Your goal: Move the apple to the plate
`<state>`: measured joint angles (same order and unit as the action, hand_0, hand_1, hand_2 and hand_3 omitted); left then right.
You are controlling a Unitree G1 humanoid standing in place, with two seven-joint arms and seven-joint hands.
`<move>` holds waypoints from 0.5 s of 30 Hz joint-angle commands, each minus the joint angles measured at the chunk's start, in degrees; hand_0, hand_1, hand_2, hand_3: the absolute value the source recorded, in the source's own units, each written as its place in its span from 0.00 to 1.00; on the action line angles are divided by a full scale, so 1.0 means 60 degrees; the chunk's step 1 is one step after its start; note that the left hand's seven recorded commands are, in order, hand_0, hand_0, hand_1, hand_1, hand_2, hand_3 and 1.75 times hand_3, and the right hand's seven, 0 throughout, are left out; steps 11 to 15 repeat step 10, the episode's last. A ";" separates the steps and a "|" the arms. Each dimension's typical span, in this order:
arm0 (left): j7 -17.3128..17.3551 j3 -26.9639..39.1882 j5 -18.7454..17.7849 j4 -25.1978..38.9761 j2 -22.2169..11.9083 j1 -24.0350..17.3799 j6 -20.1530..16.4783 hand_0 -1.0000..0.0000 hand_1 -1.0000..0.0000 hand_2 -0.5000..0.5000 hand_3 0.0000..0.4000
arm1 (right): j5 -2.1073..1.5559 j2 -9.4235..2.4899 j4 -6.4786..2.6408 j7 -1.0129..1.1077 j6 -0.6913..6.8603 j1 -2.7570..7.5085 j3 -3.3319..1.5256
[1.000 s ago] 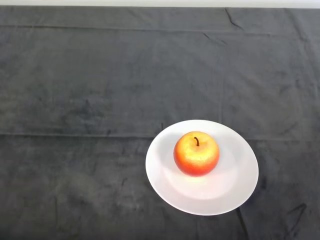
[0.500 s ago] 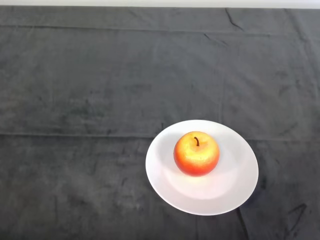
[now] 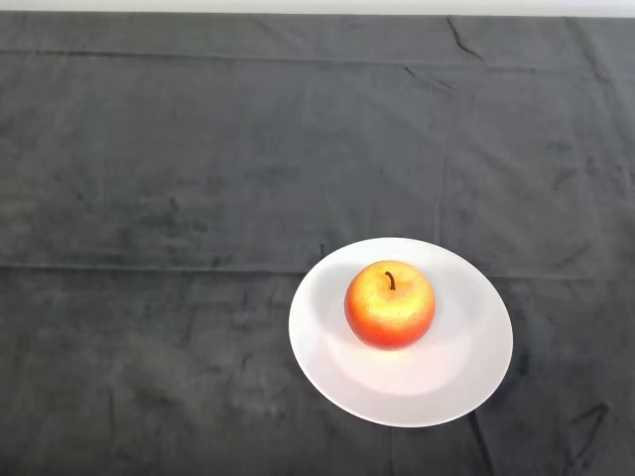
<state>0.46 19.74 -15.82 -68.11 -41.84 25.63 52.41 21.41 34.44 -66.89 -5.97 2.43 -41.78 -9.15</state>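
You see the apple (image 3: 390, 304) sitting upright, stem up, near the middle of the white plate (image 3: 466, 382) on the cloth (image 3: 198, 178).

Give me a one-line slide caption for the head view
A red-yellow apple sits stem-up on a white plate on the dark cloth.
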 commanded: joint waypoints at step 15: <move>0.0197 0.0568 0.0019 0.0060 -0.0473 -0.0046 0.0215 1.00 1.00 0.50 0.00 | -0.0048 0.0043 -0.0092 0.0002 -0.0014 -0.0035 0.0067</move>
